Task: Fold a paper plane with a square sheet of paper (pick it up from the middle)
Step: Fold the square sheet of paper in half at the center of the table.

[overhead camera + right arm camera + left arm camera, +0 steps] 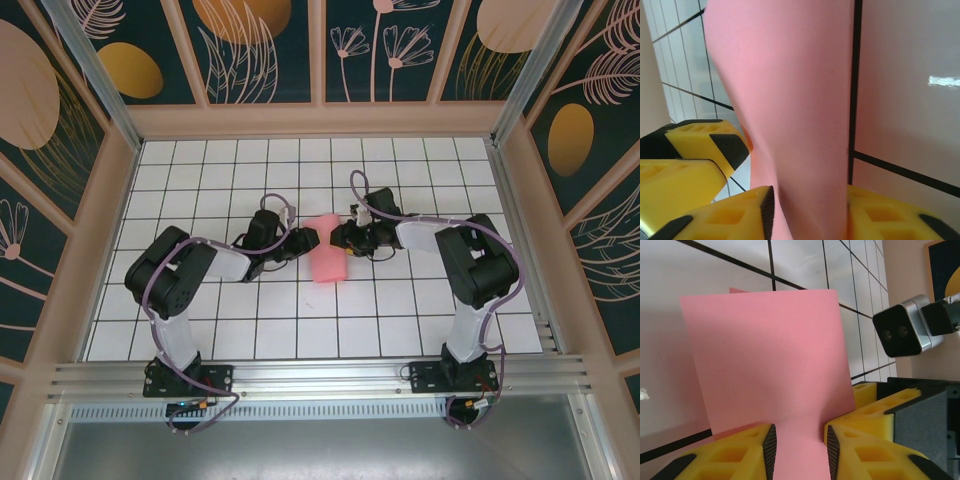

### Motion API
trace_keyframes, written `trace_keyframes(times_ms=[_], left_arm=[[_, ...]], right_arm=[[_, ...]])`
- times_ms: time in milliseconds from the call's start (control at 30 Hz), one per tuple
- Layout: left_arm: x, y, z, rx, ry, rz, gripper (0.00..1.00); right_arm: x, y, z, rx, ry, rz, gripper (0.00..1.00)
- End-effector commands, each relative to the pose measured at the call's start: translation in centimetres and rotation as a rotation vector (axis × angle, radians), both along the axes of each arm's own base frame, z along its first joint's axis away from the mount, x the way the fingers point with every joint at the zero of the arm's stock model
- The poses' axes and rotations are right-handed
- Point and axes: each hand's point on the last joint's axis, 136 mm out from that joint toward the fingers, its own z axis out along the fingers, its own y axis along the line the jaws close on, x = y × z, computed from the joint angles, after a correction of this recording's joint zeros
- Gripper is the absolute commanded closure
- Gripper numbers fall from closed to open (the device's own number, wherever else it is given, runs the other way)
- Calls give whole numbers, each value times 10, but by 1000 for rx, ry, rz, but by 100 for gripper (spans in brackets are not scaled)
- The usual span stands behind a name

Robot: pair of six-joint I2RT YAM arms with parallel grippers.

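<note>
The salmon-pink sheet of paper [329, 257] lies mid-table, bent, with its far part raised between the two grippers. My left gripper [310, 240] is open at its left side. In the left wrist view the paper [765, 350] stands up ahead like a wall, and its lower part runs between and under the yellow fingers [740, 452]. My right gripper [340, 238] meets it from the right. There the bowed paper [795, 100] fills the wide gap between that gripper's fingers [740, 215], whose jaws stand apart.
White grid-tiled table [400, 310] with wooden walls on three sides. The right arm's wrist camera [900, 330] and yellow fingers [875, 395] sit close on the right of the left wrist view. The left gripper's finger [705, 142] shows beside the paper in the right wrist view.
</note>
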Motion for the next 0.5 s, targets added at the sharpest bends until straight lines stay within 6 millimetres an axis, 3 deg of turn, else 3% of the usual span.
trace_keyframes(times_ms=[0,200,467], left_arm=[[5,-6,2,-2,-16,-14,66],[5,-8,5,-13,-25,-25,65],[6,-13,14,-39,-42,-41,63]], right_arm=[[-3,-10,-4,-49,-7,0,54],[-5,-21,4,-108,-57,0,44],[-9,-24,6,-134,-95,33,43]])
